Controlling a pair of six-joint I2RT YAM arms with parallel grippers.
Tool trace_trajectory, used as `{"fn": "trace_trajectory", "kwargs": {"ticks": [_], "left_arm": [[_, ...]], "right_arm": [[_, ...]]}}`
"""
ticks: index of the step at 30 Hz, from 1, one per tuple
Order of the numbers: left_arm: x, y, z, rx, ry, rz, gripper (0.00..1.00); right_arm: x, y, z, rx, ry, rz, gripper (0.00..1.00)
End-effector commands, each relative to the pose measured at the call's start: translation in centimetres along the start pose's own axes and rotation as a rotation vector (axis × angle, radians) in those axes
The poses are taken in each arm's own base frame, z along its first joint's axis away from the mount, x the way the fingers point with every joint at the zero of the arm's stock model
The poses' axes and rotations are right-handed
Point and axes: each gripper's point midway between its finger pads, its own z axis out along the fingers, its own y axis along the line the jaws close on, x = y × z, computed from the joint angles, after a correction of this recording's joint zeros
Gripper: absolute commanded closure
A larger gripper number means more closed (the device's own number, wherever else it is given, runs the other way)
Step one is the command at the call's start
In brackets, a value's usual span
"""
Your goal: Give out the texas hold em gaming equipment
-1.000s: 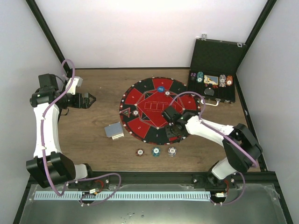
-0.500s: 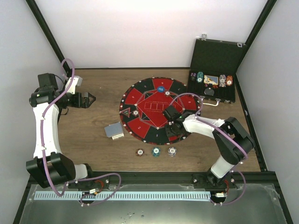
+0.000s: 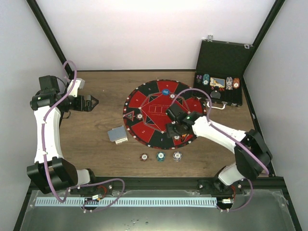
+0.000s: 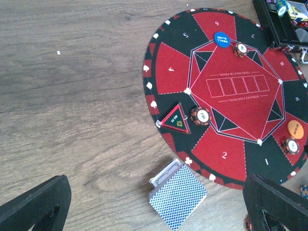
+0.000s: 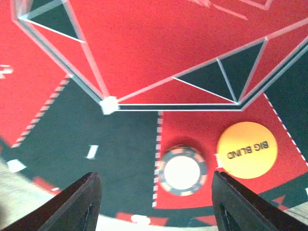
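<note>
**Top view.** The left arm stands folded at the left of the table (image 3: 96,159), well apart from the round mat (image 3: 139,98). Its forearm is level and the left gripper (image 3: 92,102) points toward the mat, jaws spread wide and holding nothing. The right arm stretches from its base to the mat's near-right rim with the wrist bent down, and the right gripper (image 3: 176,131) hangs over that rim. A deck of cards (image 3: 117,134) lies just off the mat's near-left edge. A row of three chips (image 3: 160,156) lies on the table near the mat's near edge. A blue disc (image 3: 165,91) sits on the mat's far side. The black case (image 3: 222,60) stands open just beyond the mat's far-right edge.

**Left wrist view.** The left fingers (image 4: 36,207) show as dark shapes in the lower corners, far apart, with the table, the deck and part of the mat below them. On the mat's left part, a triangular marker (image 4: 175,119) lies just beside a dark chip (image 4: 200,116). At the mat's right edge, an orange disc (image 4: 295,129) lies just beside a striped chip (image 4: 290,145).

**Right wrist view.** The right fingers (image 5: 72,202) are well parted above the mat's rim. The striped chip lies flat on the mat between them and touches neither. The orange disc, lettered BIG BLIND, lies just beside it. This gripper has hold of nothing.
</note>
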Motion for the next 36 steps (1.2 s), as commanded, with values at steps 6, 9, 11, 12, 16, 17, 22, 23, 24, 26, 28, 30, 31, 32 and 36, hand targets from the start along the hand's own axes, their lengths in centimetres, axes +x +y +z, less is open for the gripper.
{"fn": "trace_trajectory", "kwargs": {"ticks": [6,9,11,12,16,17,22,23,24,26,28,30,31,32,36], "left_arm": [[-0.8,-0.6,-0.9,0.01,-0.029,0.02,0.0],[-0.7,-0.5,-0.8,0.01,-0.024,0.016,0.0],[-0.8,-0.6,-0.8,0.011,-0.025,0.017,0.0],[-0.8,-0.6,-0.9,0.01,-0.028,0.019,0.0],[-0.9,-0.6,-1.0,0.007,-0.031,0.026,0.0],[-0.9,-0.6,-1.0,0.006,-0.029,0.024,0.0],[-0.9,-0.7,-1.1,0.009,-0.03,0.027,0.0],[-0.8,-0.8,-1.1,0.01,-0.03,0.027,0.0],[-0.8,-0.7,-1.1,0.007,-0.029,0.027,0.0],[-0.8,-0.7,-1.1,0.006,-0.03,0.028,0.0],[-0.8,-0.7,-1.1,0.006,-0.03,0.03,0.0],[-0.8,-0.7,-1.1,0.005,-0.027,0.028,0.0],[-0.8,-0.7,-1.1,0.005,-0.028,0.03,0.0],[-0.7,-0.6,-1.0,0.005,-0.026,0.029,0.0],[-0.6,-0.7,-1.0,0.008,-0.025,0.029,0.0]], "right_arm": [[4.6,9.0,-4.2,-0.048,0.018,-0.163,0.29],[6.5,10.6,-3.6,-0.061,0.052,-0.19,0.25],[7.4,11.2,-3.2,-0.067,0.072,-0.203,0.24],[7.8,11.3,-2.9,-0.066,0.079,-0.206,0.24],[8.7,11.3,-1.9,-0.057,0.105,-0.217,0.24],[8.9,11.2,-1.7,-0.056,0.109,-0.219,0.24],[9.8,10.7,-0.4,-0.032,0.134,-0.224,0.28],[10.0,10.6,-0.2,-0.028,0.14,-0.226,0.29],[10.1,10.6,0.0,-0.027,0.143,-0.226,0.31],[10.3,10.6,0.2,-0.03,0.146,-0.225,0.34],[10.2,10.7,0.2,-0.033,0.143,-0.224,0.38],[10.1,10.8,0.2,-0.036,0.139,-0.223,0.42],[10.0,10.8,0.2,-0.037,0.136,-0.221,0.43],[9.9,10.9,0.1,-0.039,0.134,-0.22,0.44],[9.7,11.1,0.0,-0.045,0.131,-0.219,0.48]]}}
